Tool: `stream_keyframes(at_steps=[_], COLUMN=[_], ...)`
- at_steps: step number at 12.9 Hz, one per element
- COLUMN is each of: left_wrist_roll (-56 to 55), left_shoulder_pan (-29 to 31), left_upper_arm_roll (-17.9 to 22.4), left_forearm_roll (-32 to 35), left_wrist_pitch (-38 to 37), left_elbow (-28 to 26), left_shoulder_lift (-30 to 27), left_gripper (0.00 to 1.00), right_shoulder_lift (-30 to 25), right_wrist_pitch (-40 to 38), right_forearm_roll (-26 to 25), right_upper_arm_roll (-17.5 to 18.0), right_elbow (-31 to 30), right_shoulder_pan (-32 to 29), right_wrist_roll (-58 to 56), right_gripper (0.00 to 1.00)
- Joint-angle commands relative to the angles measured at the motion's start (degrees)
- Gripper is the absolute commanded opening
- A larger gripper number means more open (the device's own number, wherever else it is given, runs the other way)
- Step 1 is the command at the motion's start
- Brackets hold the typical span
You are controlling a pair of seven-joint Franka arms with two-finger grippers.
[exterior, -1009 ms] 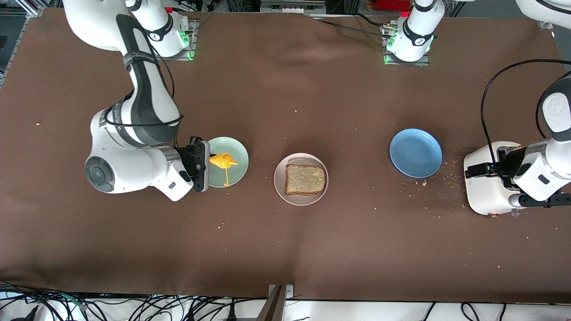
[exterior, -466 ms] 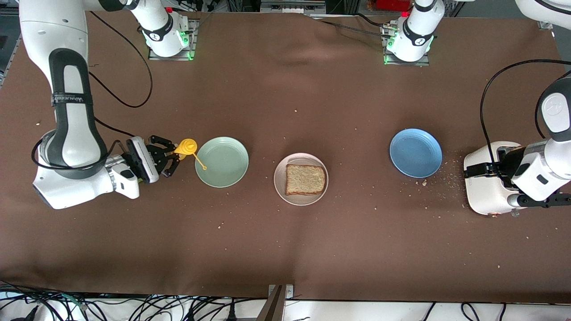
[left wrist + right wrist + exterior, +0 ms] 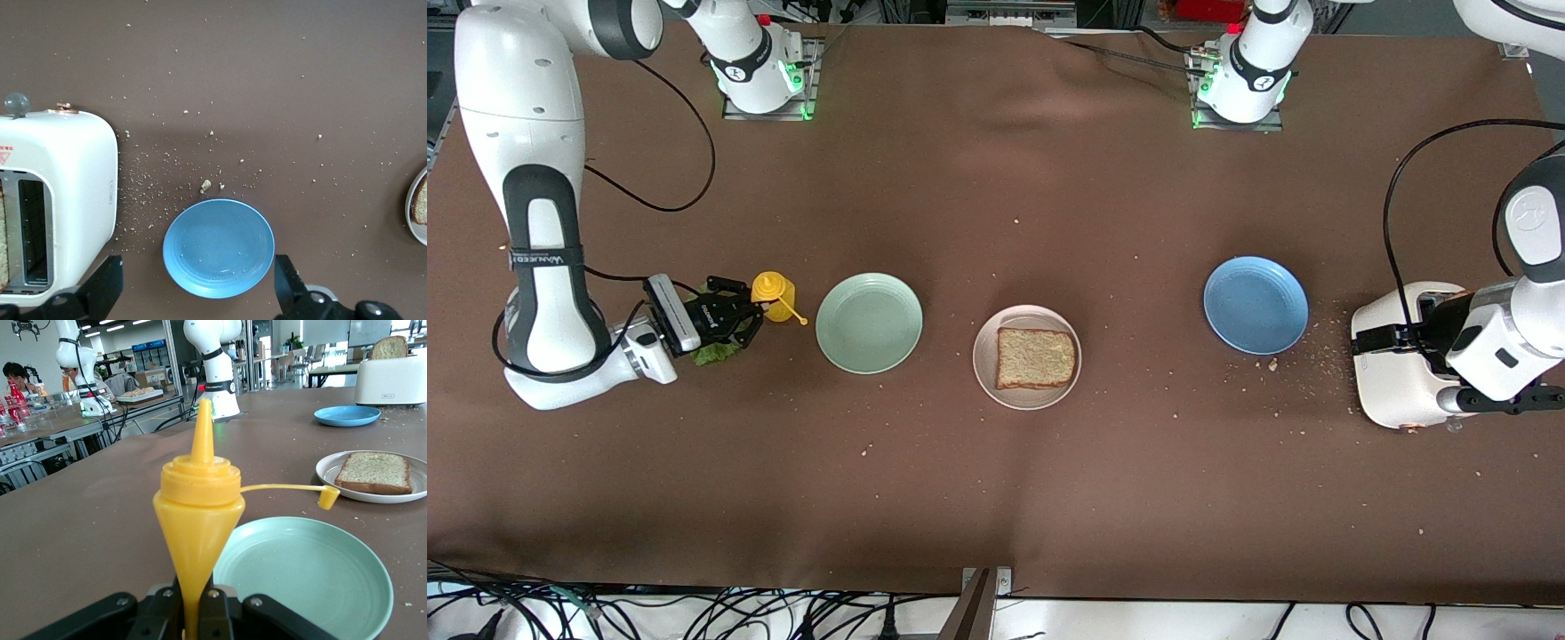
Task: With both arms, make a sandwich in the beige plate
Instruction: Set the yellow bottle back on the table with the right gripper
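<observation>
Right fingers (image 3: 193, 613) clamped on yellow squeeze bottle (image 3: 772, 293), upright, cap dangling on tether, near right-arm end of desk (image 3: 996, 498), beside mint-green plate (image 3: 869, 322). Lettuce leaf (image 3: 713, 354) on desk under right gripper (image 3: 740, 313). Left fingers (image 3: 287, 280) spread wide, empty, over toaster (image 3: 1400, 366) at left-arm end. Bread slice (image 3: 1035, 357) on beige plate (image 3: 987, 373), mid-desk. Blue plate (image 3: 1256, 305) beside toaster.

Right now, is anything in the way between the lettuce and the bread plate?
Yes. The mint-green plate lies on the table between the lettuce and the beige plate. The right gripper, over the lettuce, is shut on a yellow bottle.
</observation>
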Motion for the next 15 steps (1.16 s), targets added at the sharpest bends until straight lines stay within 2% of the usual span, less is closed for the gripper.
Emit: stream_keyframes(at_steps=[1, 8, 9, 11, 12, 13, 15], left_wrist_roll=[0.92, 0.92, 0.92, 0.92, 0.92, 0.92, 0.92], left_shoulder_pan=[-0.24, -0.33, -0.33, -0.33, -0.33, -0.33, -0.33], left_upper_arm_roll=[-0.02, -0.02, -0.02, -0.02, -0.02, -0.02, -0.02], left_forearm_roll=[1.36, 1.27, 1.27, 1.27, 1.27, 1.27, 1.27], left_wrist_pitch=[-0.42, -0.34, -0.42, -0.42, -0.42, -0.42, -0.42], left_elbow=[-0.49, -0.49, -0.49, -0.49, -0.49, -0.49, -0.49], left_shoulder_lift=[-0.65, -0.56, -0.56, -0.65, -0.65, -0.65, -0.65], left_gripper=[1.00, 1.00, 1.00, 1.00, 1.00, 1.00, 1.00], right_shoulder_lift=[2.76, 7.42, 7.42, 7.25, 6.99, 6.81, 5.85], right_wrist_pitch=[-3.51, -3.08, -2.99, -2.99, -2.99, -2.99, -3.34], right_forearm_roll=[3.55, 5.40, 5.32, 5.14, 4.70, 4.09, 1.98], right_upper_arm_roll=[1.07, 1.07, 1.07, 1.07, 0.81, 0.29, -1.90], right_elbow=[-0.31, 0.39, 0.48, 0.66, 1.00, 1.79, 3.64], right_shoulder_pan=[-2.47, -3.61, -3.62, -3.53, -3.53, -3.53, -3.26], right_wrist_roll=[-3.85, -6.84, -6.32, -5.26, -4.65, -3.86, -0.36], right_gripper=[0.00, 0.00, 0.19, 0.69, 0.88, 0.97, 0.98])
